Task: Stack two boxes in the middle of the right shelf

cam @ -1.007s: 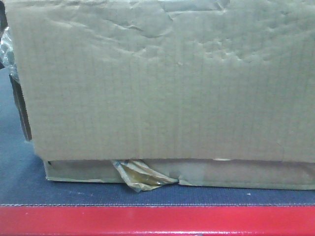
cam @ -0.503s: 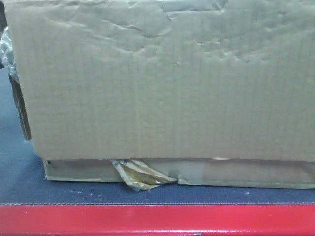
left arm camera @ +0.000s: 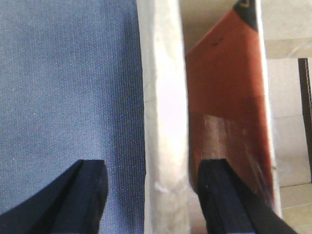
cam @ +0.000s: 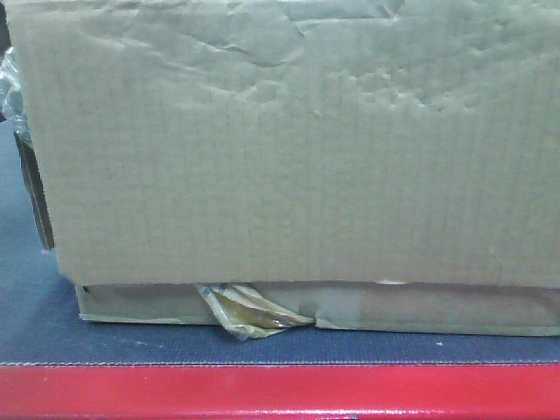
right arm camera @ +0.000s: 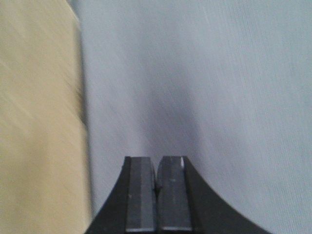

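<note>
One large brown cardboard box (cam: 289,157) with a wrinkled face fills the front view, standing on dark blue felt; peeling yellowish tape (cam: 249,315) hangs at its bottom edge. The shelf is out of view. Neither gripper shows in the front view. In the left wrist view my left gripper (left arm camera: 153,192) is open, its dark fingers (left arm camera: 90,195) straddling a whitish edge strip (left arm camera: 163,122) between blue felt and a red side panel. In the right wrist view my right gripper (right arm camera: 157,168) is shut on nothing above grey-blue felt, with the box's tan side (right arm camera: 39,122) just to its left.
The felt platform (cam: 35,324) has a red front edge (cam: 280,389) right below the box. Crinkled clear plastic (cam: 10,87) shows at the box's upper left. The box's pale inside lies beyond the red side (left arm camera: 226,83) panel.
The box sits in the same place in the front view; nothing visibly differs.
</note>
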Robot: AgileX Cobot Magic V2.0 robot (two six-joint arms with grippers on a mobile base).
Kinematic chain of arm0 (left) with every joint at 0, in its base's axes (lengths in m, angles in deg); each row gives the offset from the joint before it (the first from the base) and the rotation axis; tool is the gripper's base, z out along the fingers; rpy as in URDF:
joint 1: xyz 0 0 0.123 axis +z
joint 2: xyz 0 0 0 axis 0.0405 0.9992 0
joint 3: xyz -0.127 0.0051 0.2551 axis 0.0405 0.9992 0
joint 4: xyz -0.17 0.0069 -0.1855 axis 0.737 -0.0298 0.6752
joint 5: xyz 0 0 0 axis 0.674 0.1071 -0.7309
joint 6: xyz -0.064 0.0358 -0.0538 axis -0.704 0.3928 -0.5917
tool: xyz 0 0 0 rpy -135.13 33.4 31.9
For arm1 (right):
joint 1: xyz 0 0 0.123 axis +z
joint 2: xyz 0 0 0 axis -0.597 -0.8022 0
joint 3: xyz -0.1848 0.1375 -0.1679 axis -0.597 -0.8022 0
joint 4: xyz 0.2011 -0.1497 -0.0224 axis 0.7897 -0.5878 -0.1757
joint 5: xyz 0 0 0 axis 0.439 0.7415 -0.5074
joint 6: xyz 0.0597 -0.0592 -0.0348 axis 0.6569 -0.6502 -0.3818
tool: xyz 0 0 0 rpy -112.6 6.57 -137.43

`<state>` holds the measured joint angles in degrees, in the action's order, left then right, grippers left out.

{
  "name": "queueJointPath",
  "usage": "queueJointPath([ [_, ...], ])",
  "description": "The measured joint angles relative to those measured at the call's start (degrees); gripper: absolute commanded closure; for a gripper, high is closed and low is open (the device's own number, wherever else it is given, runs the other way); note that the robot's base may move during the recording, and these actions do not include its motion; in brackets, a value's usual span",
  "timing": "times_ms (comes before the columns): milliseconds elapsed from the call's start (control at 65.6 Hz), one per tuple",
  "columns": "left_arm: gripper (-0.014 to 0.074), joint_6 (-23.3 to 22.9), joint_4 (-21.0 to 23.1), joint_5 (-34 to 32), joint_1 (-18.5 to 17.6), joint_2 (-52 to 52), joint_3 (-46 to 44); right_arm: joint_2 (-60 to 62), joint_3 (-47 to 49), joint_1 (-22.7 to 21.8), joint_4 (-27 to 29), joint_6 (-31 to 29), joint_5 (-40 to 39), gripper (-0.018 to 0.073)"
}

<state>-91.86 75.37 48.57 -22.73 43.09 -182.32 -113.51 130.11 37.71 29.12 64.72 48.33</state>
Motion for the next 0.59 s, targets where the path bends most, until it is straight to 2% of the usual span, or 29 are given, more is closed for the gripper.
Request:
queueJointPath([
  [92, 0.0279, 0.0, 0.0, 0.0, 0.0, 0.0, 0.0, -2.9, 5.9, 4.2, -1.3, 2.7, 2.6, 0.0708],
  [259, 0.0279, 0.0, 0.0, 0.0, 0.0, 0.0, 0.0, -7.6, 15.8, 10.3, -1.5, 3.6, 6.3, 0.0701],
  [336, 0.0279, 0.0, 0.0, 0.0, 0.0, 0.0, 0.0, -9.4, 18.6, 12.0, -1.5, 3.6, 6.4, 0.0605],
  [458, 0.0279, 0.0, 0.0, 0.0, 0.0, 0.0, 0.0, -12.0, 19.7, 13.0, -1.5, 3.6, 6.7, 0.0355],
  [534, 0.0279, 0.0, 0.0, 0.0, 0.0, 0.0, 0.0, -13.5, 19.7, 13.1, -1.5, 3.6, 6.9, 0.0229],
  [595, 0.0279, 0.0, 0.0, 0.0, 0.0, 0.0, 0.0, -14.3, 19.7, 13.1, -1.5, 3.6, 7.1, 0.0202],
])
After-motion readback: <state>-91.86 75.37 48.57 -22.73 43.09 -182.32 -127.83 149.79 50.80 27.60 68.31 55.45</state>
